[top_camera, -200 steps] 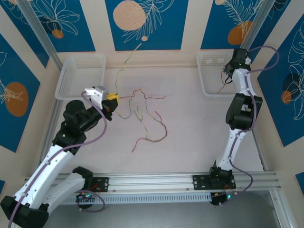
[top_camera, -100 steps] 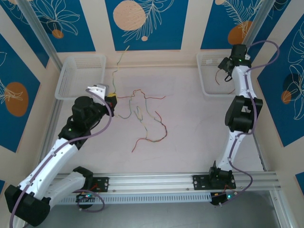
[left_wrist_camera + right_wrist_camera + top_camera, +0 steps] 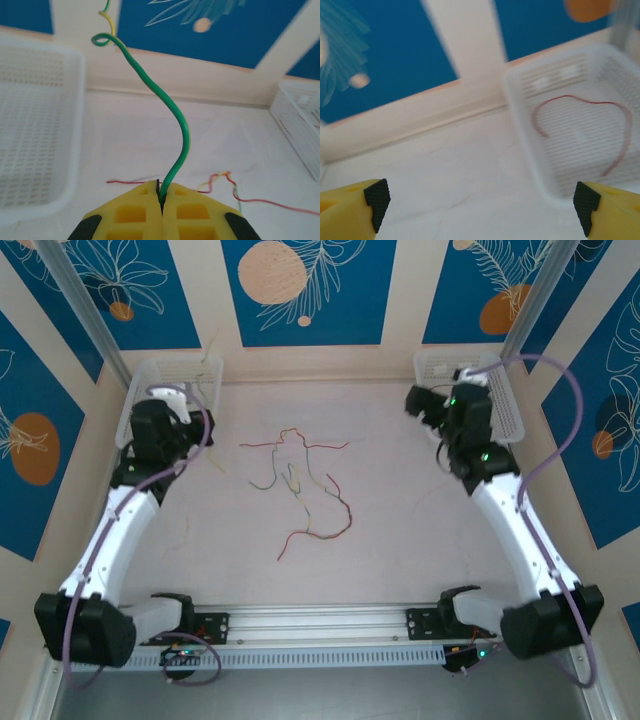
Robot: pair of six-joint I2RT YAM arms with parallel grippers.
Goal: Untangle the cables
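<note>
Item one, left claw [image 3: 161,202]: my left wrist camera has its yellow pads pressed together on a green cable [image 3: 184,132]. The cable rises out of the pinch, bends left and runs through a small yellow-green curl and out of the top of the picture, against a pale strip of the back wall [image 3: 240,30]; from overhead I can barely trace so thin a strand. Item two, right claw [image 3: 480,210]: the right wrist camera puts one yellow finger in each lower corner, spread wide, with bare surface [image 3: 445,185] between them. Item three, red cable [image 3: 580,107]: a loose arc lying inside the right basket [image 3: 520,100], plain from the right wrist; from overhead the arm covers part of that basket. Item four, tangle of cables [image 3: 300,485]: red, green, yellow and orange strands crossing near the middle of the surface, whole from overhead, while the left wrist catches a few red and yellow strands of it. Item five, left basket [image 3: 165,375]: back left corner, the left arm's end overlapping its front edge from overhead. Room: both arms stand out toward the side walls, well apart from the tangle, with open surface on every side of it; the baskets take the back corners and the rail [image 3: 330,620] runs along the near edge.
</note>
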